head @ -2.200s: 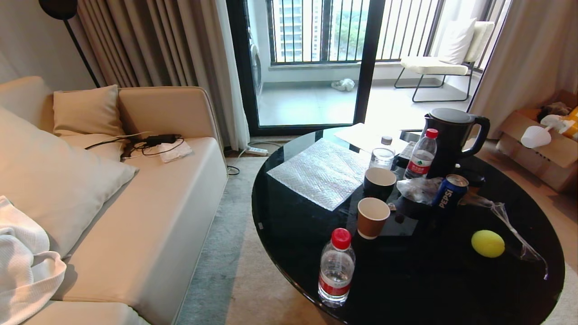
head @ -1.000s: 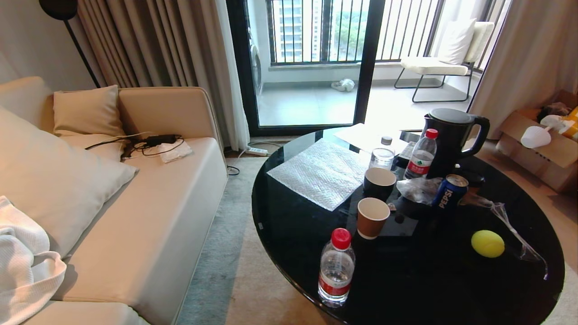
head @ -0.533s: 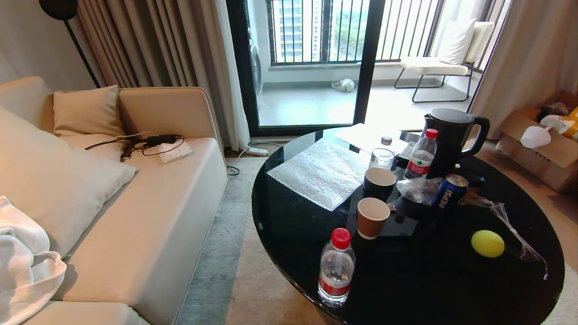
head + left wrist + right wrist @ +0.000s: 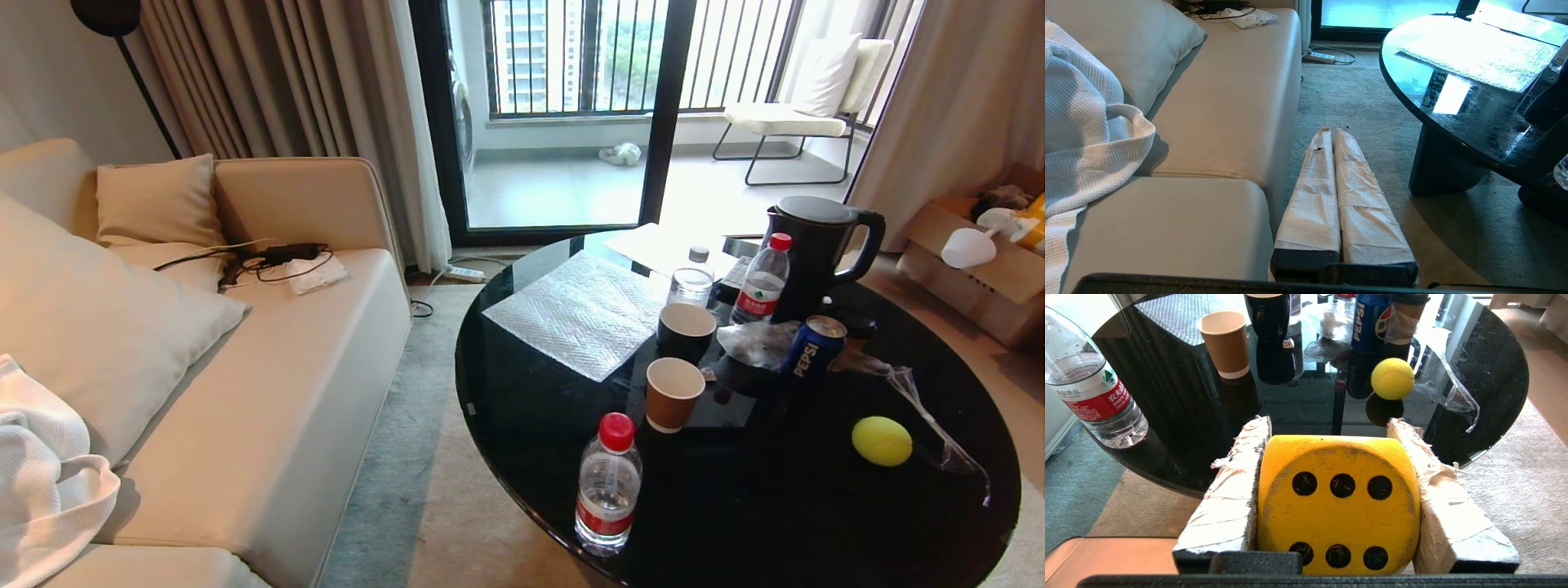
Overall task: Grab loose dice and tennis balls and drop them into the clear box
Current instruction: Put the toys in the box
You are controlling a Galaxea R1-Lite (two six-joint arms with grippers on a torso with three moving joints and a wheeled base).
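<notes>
My right gripper (image 4: 1329, 421) is shut on a yellow die (image 4: 1337, 502) whose six black dots face the wrist camera; it hovers at the near edge of the round black table (image 4: 539, 457). A yellow-green tennis ball (image 4: 882, 441) (image 4: 1392, 378) lies on the table's right side, beyond the held die. My left gripper (image 4: 1330, 131) is shut and empty, parked high over the carpet between sofa and table. Neither arm shows in the head view. The clear box is out of view.
The table carries three water bottles (image 4: 607, 483) (image 4: 761, 279), a brown paper cup (image 4: 673, 394), a black cup (image 4: 686, 331), a Pepsi can (image 4: 812, 347), a black kettle (image 4: 816, 253), crumpled plastic film (image 4: 931, 408) and a ribbed clear sheet (image 4: 584, 310). A beige sofa (image 4: 269, 408) stands to the left.
</notes>
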